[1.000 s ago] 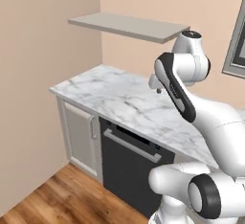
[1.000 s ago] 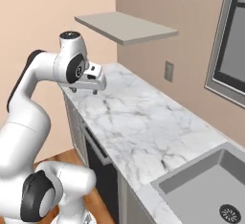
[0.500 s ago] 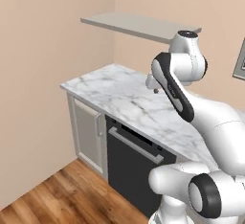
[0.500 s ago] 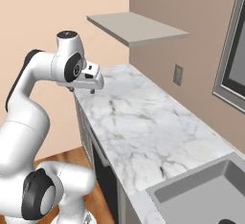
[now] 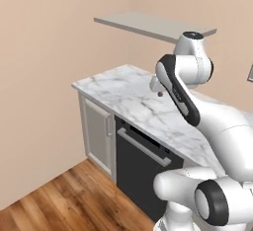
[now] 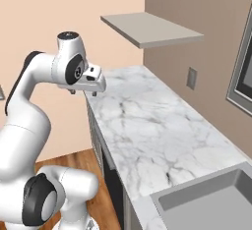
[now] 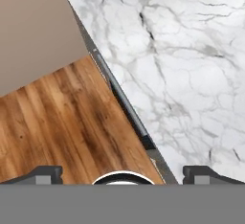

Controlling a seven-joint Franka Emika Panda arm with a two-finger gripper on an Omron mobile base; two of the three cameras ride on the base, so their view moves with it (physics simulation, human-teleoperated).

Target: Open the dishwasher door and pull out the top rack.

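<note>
The dishwasher door [image 5: 140,172] is a black panel under the marble counter [image 5: 129,93], and it stands closed. Its long grey bar handle [image 5: 144,147] runs along the top edge. In the hand view the handle [image 7: 125,104] appears from above as a thin grey bar beside the counter's edge. The top rack is hidden behind the closed door. My gripper [image 6: 83,93] hangs open above the counter's front edge, over the dishwasher, well above the handle. Its two dark fingertips [image 7: 46,173] stand far apart with nothing between them.
A narrow grey cabinet door [image 5: 98,132] stands left of the dishwasher, next to the side wall [image 5: 39,87]. A flat shelf [image 5: 154,25] hangs over the counter. A sink [image 6: 209,199] lies at the counter's right end. A wood floor [image 5: 74,200] lies in front.
The whole picture has shifted in both base views, so the base has driven and the counter now sits further right in the left view. The arm's pose is unchanged and the gripper stays open.
</note>
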